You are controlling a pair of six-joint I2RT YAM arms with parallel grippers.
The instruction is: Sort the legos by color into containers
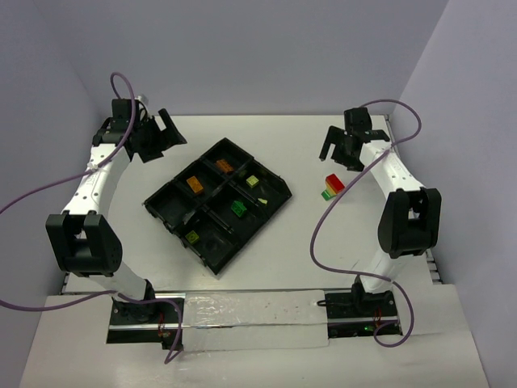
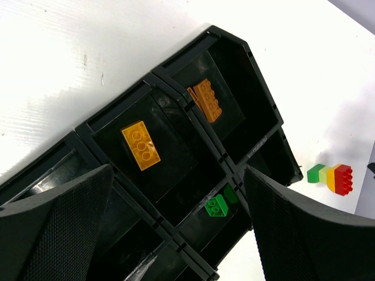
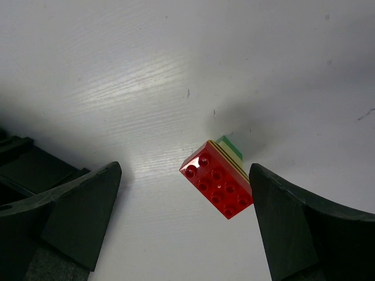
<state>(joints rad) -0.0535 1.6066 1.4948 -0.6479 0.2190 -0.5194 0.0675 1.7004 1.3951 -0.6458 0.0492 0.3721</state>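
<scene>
Right of tray (image 1: 283, 194), red-topped lego stack (image 3: 218, 186), R fingers (image 3: 76, 216) apart over it, L fingers (image 2: 58, 228) apart.

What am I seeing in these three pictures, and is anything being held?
Two robot arms are bolted to a table. One picture looks down from above; the other two come from a camera on each wrist, so the dark wedges there are that arm's own fingers. A black tray of square compartments holds orange and green toy bricks. Beside it lies a stack of red, yellow and green bricks. Both the left gripper and the right gripper are open, holding nothing; the right one hangs over the stack.
</scene>
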